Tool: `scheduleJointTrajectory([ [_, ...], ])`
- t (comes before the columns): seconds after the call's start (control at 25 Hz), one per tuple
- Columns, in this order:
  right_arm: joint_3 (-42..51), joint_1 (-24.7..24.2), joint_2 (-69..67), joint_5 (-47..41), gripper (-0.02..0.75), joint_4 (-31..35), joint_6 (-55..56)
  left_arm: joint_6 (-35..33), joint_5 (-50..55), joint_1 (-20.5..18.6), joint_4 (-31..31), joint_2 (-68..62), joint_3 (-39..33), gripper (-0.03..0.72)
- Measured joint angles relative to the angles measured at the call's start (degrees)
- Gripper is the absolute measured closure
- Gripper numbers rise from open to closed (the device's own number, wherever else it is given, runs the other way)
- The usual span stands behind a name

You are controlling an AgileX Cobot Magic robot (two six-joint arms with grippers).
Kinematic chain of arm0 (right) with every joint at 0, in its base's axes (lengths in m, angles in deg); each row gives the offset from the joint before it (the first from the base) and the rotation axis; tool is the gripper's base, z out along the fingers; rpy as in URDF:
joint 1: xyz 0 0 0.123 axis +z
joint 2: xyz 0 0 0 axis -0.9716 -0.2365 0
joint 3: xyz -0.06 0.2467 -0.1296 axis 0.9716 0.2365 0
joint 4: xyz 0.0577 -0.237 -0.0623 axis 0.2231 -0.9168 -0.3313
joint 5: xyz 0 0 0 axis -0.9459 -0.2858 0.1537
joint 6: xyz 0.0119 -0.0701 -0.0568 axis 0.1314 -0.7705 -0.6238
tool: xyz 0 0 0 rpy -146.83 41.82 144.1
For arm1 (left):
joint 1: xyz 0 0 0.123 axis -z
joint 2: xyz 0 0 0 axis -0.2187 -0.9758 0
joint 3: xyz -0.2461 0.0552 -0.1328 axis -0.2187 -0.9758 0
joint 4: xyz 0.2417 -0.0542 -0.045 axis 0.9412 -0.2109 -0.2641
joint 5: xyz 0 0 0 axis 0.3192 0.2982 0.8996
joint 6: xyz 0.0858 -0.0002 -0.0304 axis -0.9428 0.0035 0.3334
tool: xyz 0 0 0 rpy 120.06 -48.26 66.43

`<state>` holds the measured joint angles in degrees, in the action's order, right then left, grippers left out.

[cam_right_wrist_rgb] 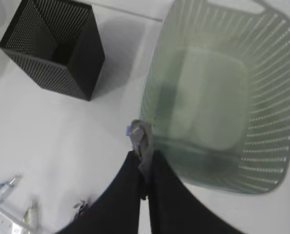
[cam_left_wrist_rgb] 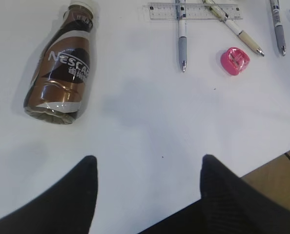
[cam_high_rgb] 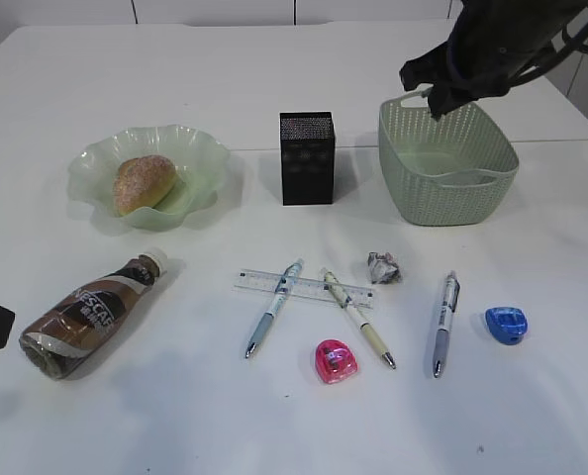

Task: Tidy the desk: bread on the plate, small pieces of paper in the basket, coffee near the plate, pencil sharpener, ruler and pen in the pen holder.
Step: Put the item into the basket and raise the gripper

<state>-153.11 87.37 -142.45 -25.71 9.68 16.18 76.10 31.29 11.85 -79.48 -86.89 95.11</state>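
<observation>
Nearest to us in the exterior view lies the coffee bottle [cam_high_rgb: 91, 314] on its side, cap pointing up and away toward the plate [cam_high_rgb: 147, 175], where the bread [cam_high_rgb: 144, 183] already sits. Our left gripper [cam_left_wrist_rgb: 147, 170] hovers just short of the bottle's base with its fingers spread and nothing between them.

Our right gripper [cam_right_wrist_rgb: 141, 146] is pressed together on a scrap of paper [cam_right_wrist_rgb: 137, 137] (grey, crumpled, with a blue edge showing). It hangs above the near-left rim of the basket [cam_right_wrist_rgb: 262, 122], not yet clearly over the hollow. The basket's floor lies ahead and to the right of the fingertips, so we judge a short carry that way is needed before letting go. The pen holder [cam_right_wrist_rgb: 54, 48] stands well apart to the left.

A second paper ball [cam_high_rgb: 384, 266] waits on the table in front of the basket, nearer our right arm.

The ruler [cam_high_rgb: 304, 288], three pens [cam_high_rgb: 445, 322] and two sharpeners [cam_high_rgb: 336, 361] remain on the table.
</observation>
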Motion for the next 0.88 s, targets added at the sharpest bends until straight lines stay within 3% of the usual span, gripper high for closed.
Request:
scheduleJointTrajectory([
  [0.32, 0.0, -0.6, 0.0, 7.5, 0.708, -8.3, 7.9, 0.0, 0.0, 0.0, 0.0, 0.0, 0.0, 0.224],
  [0.88, -0.1, -3.3, -9.3, 16.9, 0.708, -11.5, 9.4, 0.0, 0.0, 0.0, 0.0, 0.0, 0.0, 0.224],
])
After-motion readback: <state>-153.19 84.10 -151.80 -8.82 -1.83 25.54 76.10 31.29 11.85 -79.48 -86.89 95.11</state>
